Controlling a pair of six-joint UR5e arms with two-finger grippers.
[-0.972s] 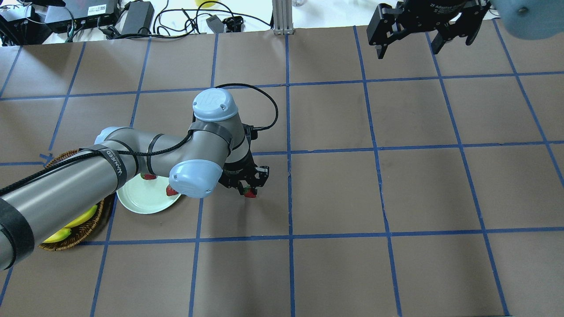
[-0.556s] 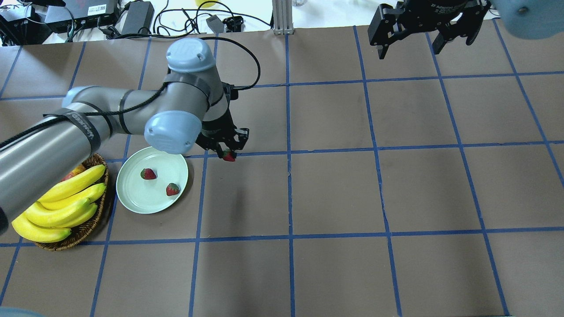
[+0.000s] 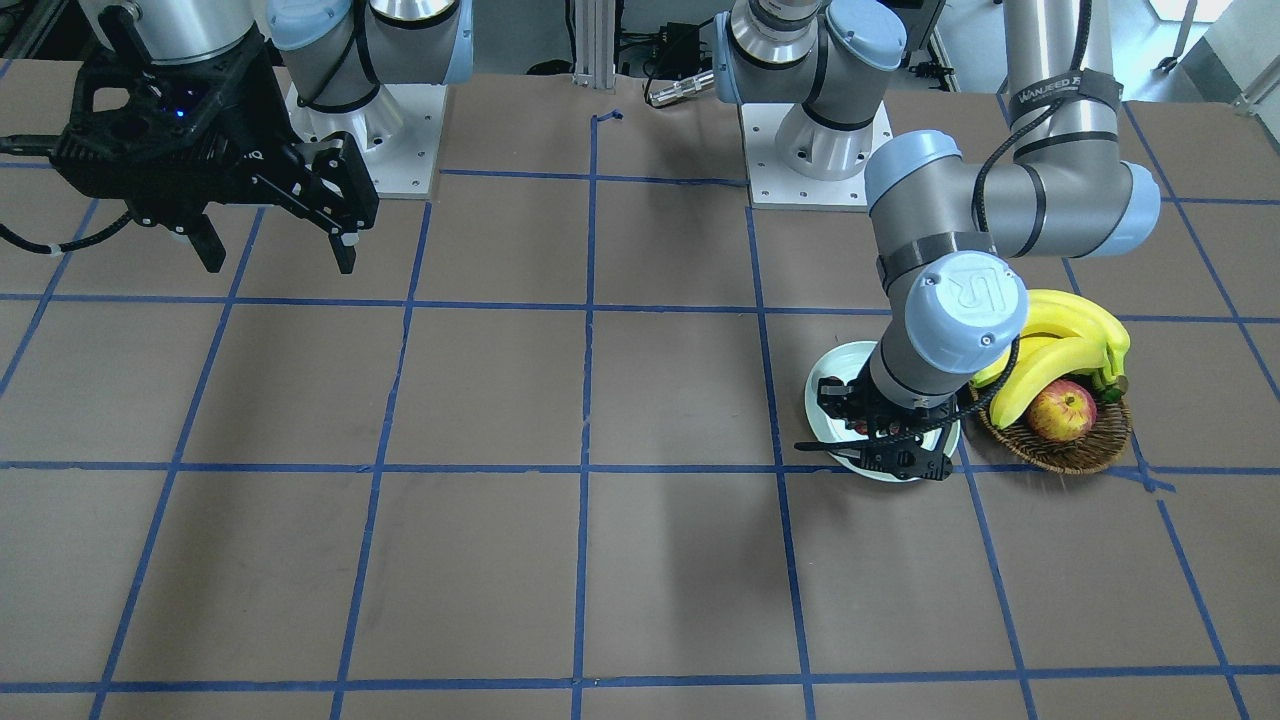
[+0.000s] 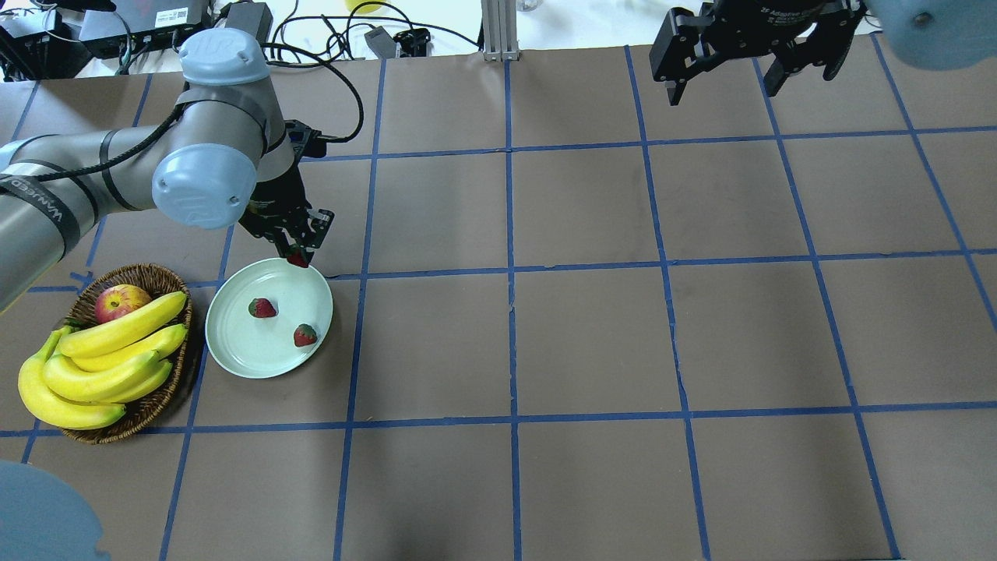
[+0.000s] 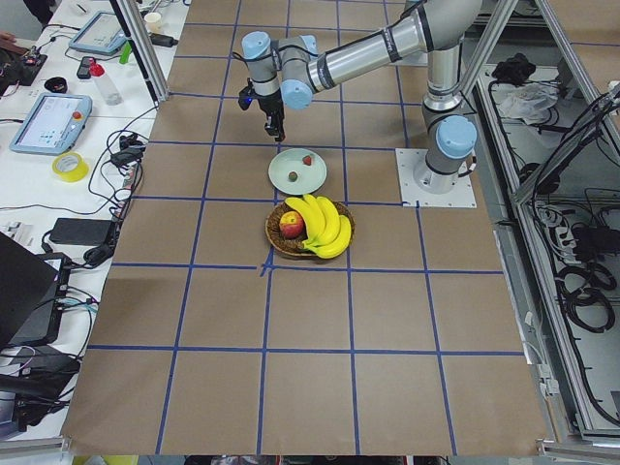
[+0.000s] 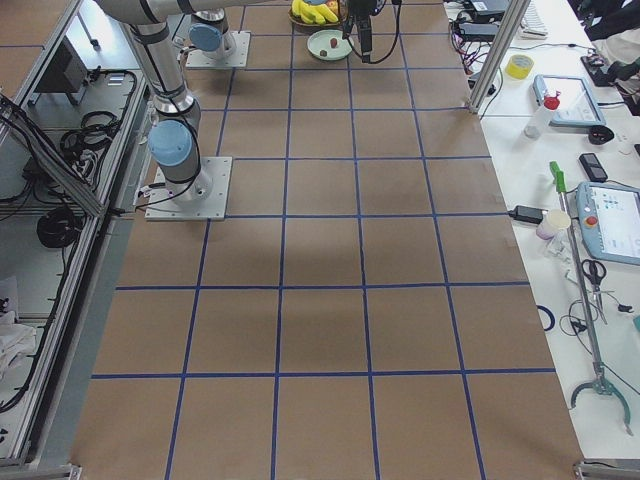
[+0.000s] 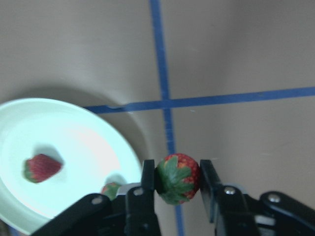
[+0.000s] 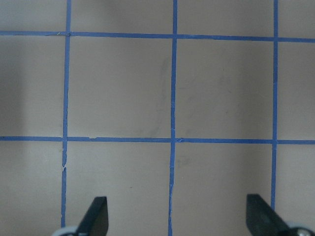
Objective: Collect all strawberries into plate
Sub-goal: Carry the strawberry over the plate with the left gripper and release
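Now in hand: carrying the last strawberry to the plate; two of three are already on it, by my judgement.
Left gripper (image 4: 299, 255): fingers clamped on the held strawberry (image 7: 178, 178), one pad on each flank.
Held strawberry, place: raised off the table, at the plate's (image 4: 257, 360) far rim. The overhead view puts it over the rim, the wrist view just outside it, so which holds cannot be settled.
Held strawberry, axis: green cap faces up toward the wrist camera, so the long axis likely runs near vertical, tip down, with the grip across the short axis.
First plated strawberry (image 4: 262, 308): lies on its side near the plate's middle, long axis along the plate floor, cap toward the basket (image 4: 148, 273).
Second plated strawberry (image 4: 304, 335): lies nearer the rim on the side away from the basket; heading too small to read.
Next move calls for: a short shift inward over bare plate, clear of both berries, then a lowering before release; dropped tip-first at the rim, the berry could roll off.
Right gripper (image 3: 280, 252): fingers spread wide, holding nothing, well apart from the work.
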